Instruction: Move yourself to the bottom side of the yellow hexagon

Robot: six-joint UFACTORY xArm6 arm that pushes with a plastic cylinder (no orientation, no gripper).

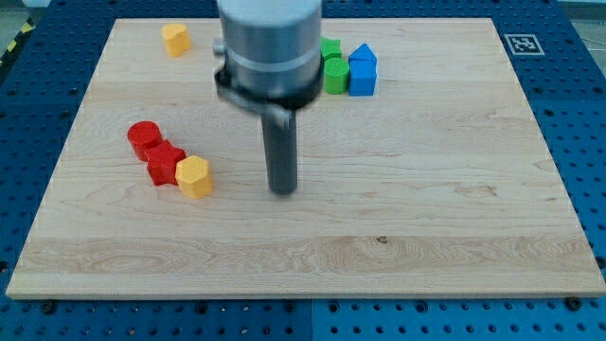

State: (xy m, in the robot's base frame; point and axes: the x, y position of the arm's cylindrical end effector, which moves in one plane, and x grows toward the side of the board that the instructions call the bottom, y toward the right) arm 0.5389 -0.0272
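The yellow hexagon (193, 176) lies on the wooden board (426, 218) at the view's left, touching a red block (166, 163) on its upper left. My tip (282, 192) rests on the board to the right of the hexagon and slightly lower, a clear gap away and touching no block. The rod rises from the tip to the arm's grey body at the view's top centre.
A red cylinder (144, 138) sits up-left of the red block. A second yellow block (175, 39) lies near the top left corner. Two green blocks (335, 76) and two blue blocks (363, 80) cluster at the top centre, partly hidden by the arm.
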